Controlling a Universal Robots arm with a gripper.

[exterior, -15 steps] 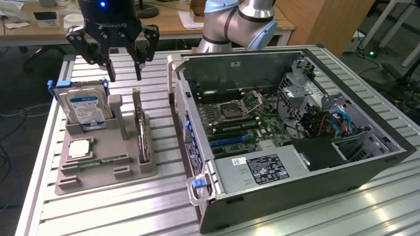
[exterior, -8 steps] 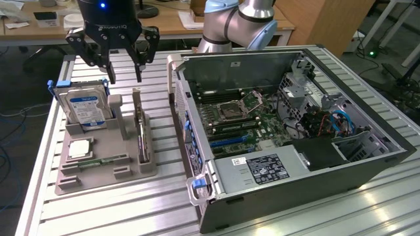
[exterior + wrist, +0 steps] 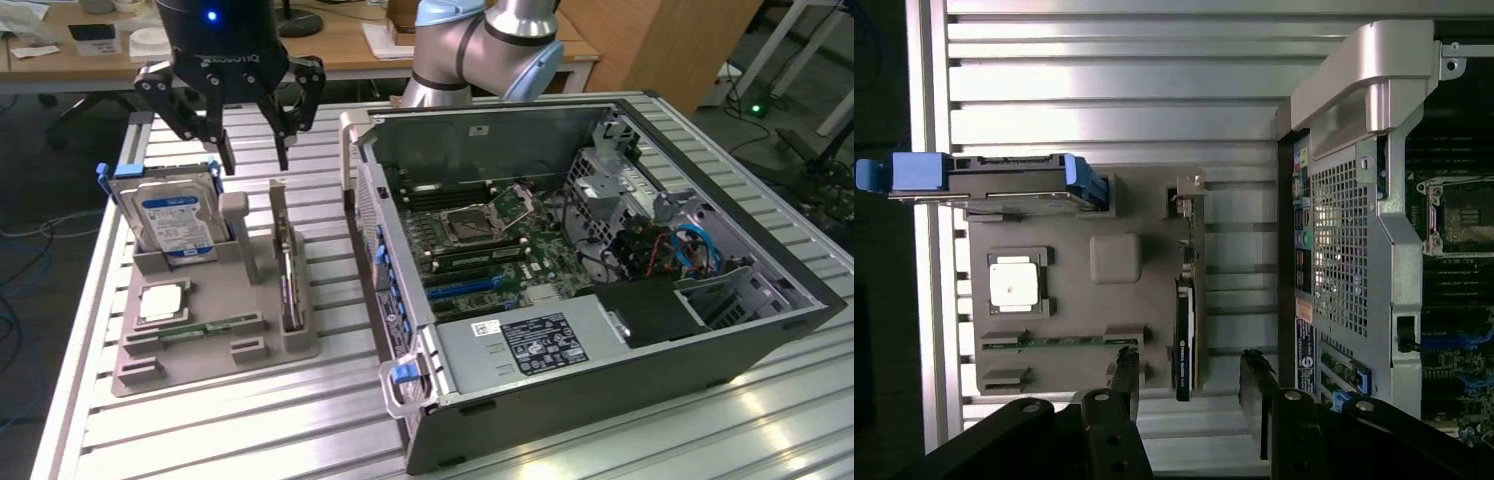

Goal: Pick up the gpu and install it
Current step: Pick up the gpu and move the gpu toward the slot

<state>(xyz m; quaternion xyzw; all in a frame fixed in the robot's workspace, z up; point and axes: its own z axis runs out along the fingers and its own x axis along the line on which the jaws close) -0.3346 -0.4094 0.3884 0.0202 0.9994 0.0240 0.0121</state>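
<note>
Your end effector (image 3: 254,160) wide and empty, above the gpu (image 3: 286,265) standing on edge, bare table (image 3: 334,410) strip beside the computer case (image 3: 694,365)

Robotics lab, slotted aluminium workbench (image 3: 267,420), opened computer case (image 3: 601,400), robot arm (image 3: 474,45), cluttered wooden desks (image 3: 340,50) behind
</note>
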